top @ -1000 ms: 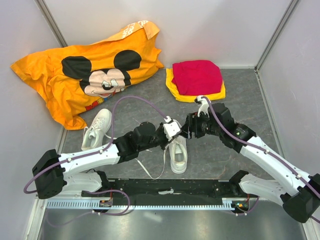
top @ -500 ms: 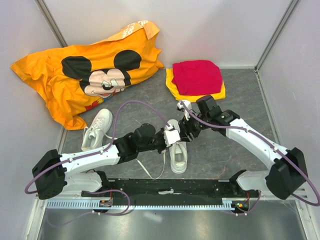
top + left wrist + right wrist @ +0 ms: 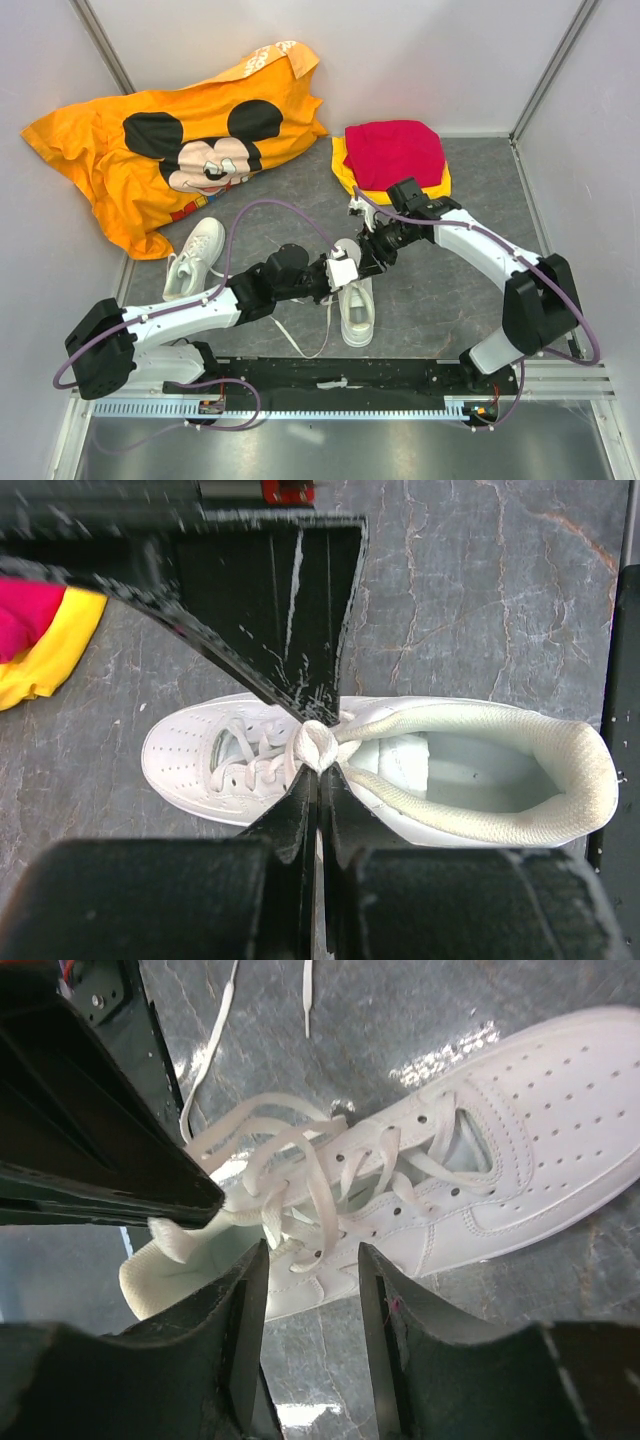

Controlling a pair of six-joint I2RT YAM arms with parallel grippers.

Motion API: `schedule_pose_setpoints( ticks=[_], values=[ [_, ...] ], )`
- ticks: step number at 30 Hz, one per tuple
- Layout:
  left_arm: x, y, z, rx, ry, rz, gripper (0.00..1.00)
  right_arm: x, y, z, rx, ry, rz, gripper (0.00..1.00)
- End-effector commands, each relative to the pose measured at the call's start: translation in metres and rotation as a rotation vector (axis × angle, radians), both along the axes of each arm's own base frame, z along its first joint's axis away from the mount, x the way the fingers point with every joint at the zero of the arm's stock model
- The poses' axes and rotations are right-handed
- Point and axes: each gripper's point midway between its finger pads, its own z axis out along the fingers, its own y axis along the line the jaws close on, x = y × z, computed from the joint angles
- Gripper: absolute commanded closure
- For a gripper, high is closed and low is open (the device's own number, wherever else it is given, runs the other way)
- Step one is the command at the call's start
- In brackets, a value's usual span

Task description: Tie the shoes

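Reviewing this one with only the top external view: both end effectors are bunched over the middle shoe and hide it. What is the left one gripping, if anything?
Observer: The left wrist view shows the left end effector shut on a bunched lace loop at the top of the shoe's lacing.
Operator: And the right one?
Observer: In the right wrist view, the right end effector has its jaws apart above the lacing and grips nothing.
Operator: Any bow formed?
Observer: None that I can see. In the right wrist view the laces lie in loose, tangled loops across the eyelets.
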Motion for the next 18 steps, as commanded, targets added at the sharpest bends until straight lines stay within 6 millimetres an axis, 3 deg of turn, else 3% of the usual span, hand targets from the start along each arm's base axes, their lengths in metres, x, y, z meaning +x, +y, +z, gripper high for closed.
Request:
schedule_pose_setpoints(
  ticks=[1, 8, 15, 17, 18],
  values=[
    [0.002, -0.006, 0.010, -0.032, -0.047, -0.033, 0.98, 0.000, 0.007, 0.001, 0.030, 0.005, 0.056, 0.52],
    [0.002, -0.005, 0.008, -0.025, -0.043, -0.031, 0.98, 0.014, 0.010, -0.012, 0.002, 0.010, 0.014, 0.53],
    [0.002, -0.006, 0.004, -0.009, -0.027, -0.033, 0.98, 0.021, 0.014, -0.009, 0.010, -0.001, -0.006, 0.55],
    [0.002, -0.006, 0.004, -0.006, -0.020, -0.033, 0.98, 0.022, 0.016, -0.009, 0.012, -0.009, -0.007, 0.62],
    [0.002, -0.006, 0.001, 0.004, -0.012, -0.033, 0.98, 0.023, 0.016, -0.008, 0.013, -0.006, -0.013, 0.75]
  ],
)
